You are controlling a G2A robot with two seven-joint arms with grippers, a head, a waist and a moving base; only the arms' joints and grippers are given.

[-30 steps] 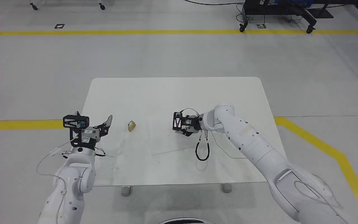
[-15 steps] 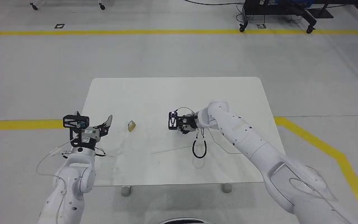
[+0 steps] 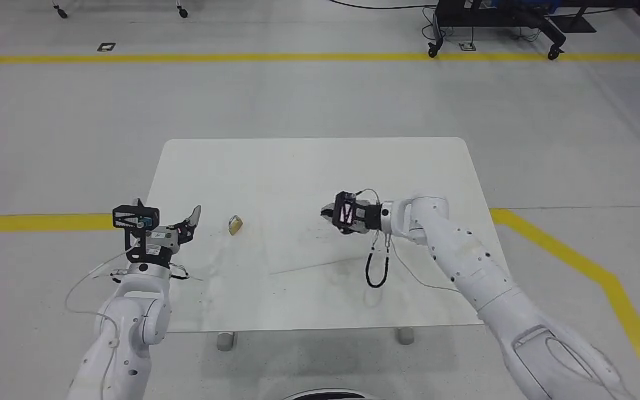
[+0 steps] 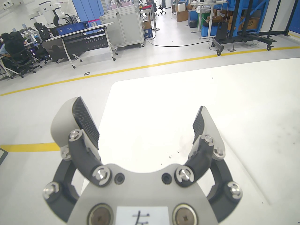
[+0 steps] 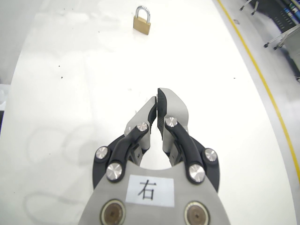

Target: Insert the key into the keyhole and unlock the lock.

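R tool (image 5: 156, 99) farther back, tips together; lock (image 5: 142, 20) well apart, dead ahead.

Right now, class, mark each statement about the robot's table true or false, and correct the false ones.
1. The padlock rests on the white table. True.
2. The left end effector is shut. False: it is wide open, with nothing between its fingers.
3. The right end effector is shut. True.
4. The right end effector touches the padlock. False: they are apart, with bare table between them.
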